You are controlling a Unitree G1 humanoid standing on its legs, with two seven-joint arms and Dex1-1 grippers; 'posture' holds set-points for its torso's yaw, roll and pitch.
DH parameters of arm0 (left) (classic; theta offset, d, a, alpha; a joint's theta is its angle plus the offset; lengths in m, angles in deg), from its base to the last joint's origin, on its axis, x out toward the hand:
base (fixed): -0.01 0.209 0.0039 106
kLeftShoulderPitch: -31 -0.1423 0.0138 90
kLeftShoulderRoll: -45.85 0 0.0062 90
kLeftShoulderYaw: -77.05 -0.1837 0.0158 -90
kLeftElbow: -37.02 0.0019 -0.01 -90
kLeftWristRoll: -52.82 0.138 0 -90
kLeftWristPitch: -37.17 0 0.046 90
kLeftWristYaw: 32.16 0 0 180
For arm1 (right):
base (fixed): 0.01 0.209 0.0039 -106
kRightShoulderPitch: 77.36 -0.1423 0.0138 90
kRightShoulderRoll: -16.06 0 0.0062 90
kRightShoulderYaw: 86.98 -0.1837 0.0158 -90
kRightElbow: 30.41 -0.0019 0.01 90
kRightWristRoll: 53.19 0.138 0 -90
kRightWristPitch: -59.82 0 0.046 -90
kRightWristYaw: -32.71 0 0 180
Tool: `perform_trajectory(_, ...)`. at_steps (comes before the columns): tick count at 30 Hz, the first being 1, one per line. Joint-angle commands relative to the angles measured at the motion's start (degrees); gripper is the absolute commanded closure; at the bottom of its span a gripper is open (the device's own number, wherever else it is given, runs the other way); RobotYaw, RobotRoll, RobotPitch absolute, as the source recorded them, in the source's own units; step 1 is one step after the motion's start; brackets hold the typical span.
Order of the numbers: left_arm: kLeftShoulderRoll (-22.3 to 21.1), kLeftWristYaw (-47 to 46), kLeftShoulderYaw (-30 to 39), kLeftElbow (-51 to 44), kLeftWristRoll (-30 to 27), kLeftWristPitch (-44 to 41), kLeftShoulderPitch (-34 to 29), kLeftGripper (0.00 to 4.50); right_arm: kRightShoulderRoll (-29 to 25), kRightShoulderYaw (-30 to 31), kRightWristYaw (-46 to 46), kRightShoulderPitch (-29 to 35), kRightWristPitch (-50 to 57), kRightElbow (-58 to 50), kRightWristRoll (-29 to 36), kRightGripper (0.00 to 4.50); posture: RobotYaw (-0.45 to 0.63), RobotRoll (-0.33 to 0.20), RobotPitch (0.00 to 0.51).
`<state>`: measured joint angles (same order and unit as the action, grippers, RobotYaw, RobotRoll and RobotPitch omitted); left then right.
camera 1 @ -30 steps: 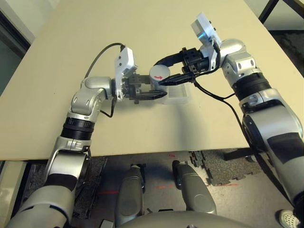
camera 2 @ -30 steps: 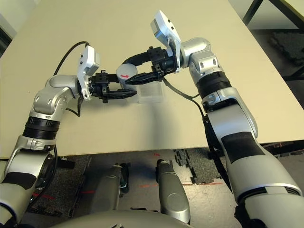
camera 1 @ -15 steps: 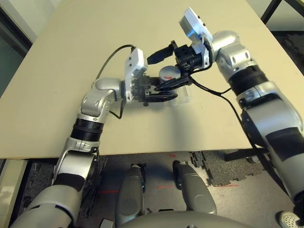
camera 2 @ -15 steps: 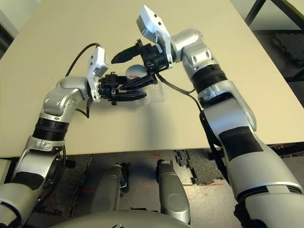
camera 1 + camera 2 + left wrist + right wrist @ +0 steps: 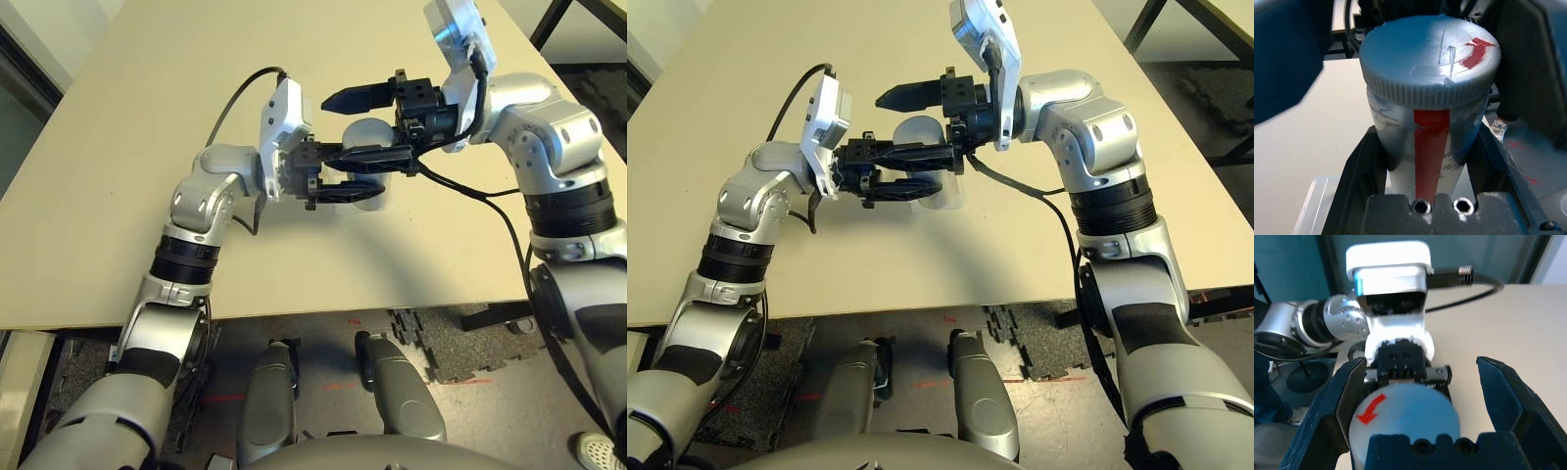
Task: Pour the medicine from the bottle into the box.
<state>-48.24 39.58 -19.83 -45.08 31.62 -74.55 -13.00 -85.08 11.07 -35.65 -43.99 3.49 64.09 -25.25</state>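
My left gripper (image 5: 343, 179) is shut on the silver-grey bottle (image 5: 1430, 147) with its red stripe, holding it above the table. The grey round cap (image 5: 367, 130) with a red arrow sits on the bottle's top. From the other side my right gripper (image 5: 1427, 396) stands open, one finger on each side of the cap (image 5: 1405, 417) with a gap to it. The clear plastic box (image 5: 950, 197) lies on the table just under both grippers, partly covered by them. The medicine is hidden.
The beige table (image 5: 147, 147) stretches wide to the left and far side. Its near edge (image 5: 294, 313) runs just below the arms. A black cable (image 5: 460, 191) hangs from the right wrist over the table's right part.
My right gripper was shut on the cap and has opened; its fingers now stand apart around it. The left arm has carried the bottle a little to the right and up.
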Motion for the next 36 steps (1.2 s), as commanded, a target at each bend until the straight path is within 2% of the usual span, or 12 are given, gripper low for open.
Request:
perform_trajectory(1, 0.01, 0.54, -1.07, -0.95, -0.61, 0.87, 0.34, 2.05, -0.13, 1.16, 0.26, 1.8, -1.7, -0.54, -1.78, 0.0, -0.11, 0.0, 0.183)
perform_trajectory(8, -2.19, 0.28, -0.48, -1.7, -0.76, 0.51, -1.23, 2.05, -2.44, -0.92, -0.17, 2.7, -4.28, 3.56, -3.23, 0.0, -0.09, 0.0, 0.186)
perform_trajectory(16, -4.73, -0.66, 0.13, -1.5, -0.87, 0.95, -2.97, 2.05, -4.85, -3.32, 0.46, 0.77, -5.77, 8.59, -3.33, 0.0, -0.09, 0.0, 0.186)
perform_trajectory(25, -5.96, -2.05, 0.57, -1.16, -1.03, 1.38, -3.72, 2.05, -7.64, -4.87, 0.55, 0.69, -6.22, 12.42, -2.87, 0.0, -0.08, 0.0, 0.18)
perform_trajectory(30, -6.47, -2.46, 0.81, 0.01, -0.89, 2.07, -3.49, 2.05, -10.58, -4.93, -1.03, 3.3, -4.05, 10.24, -1.76, 0.0, -0.08, 0.0, 0.175)
perform_trajectory(36, -6.84, -2.5, 1.32, 2.43, -0.52, 3.52, -2.9, 2.05, -14.43, -6.32, -1.63, 7.42, 3.31, 0.81, 2.81, 0.0, -0.08, 0.0, 0.17)
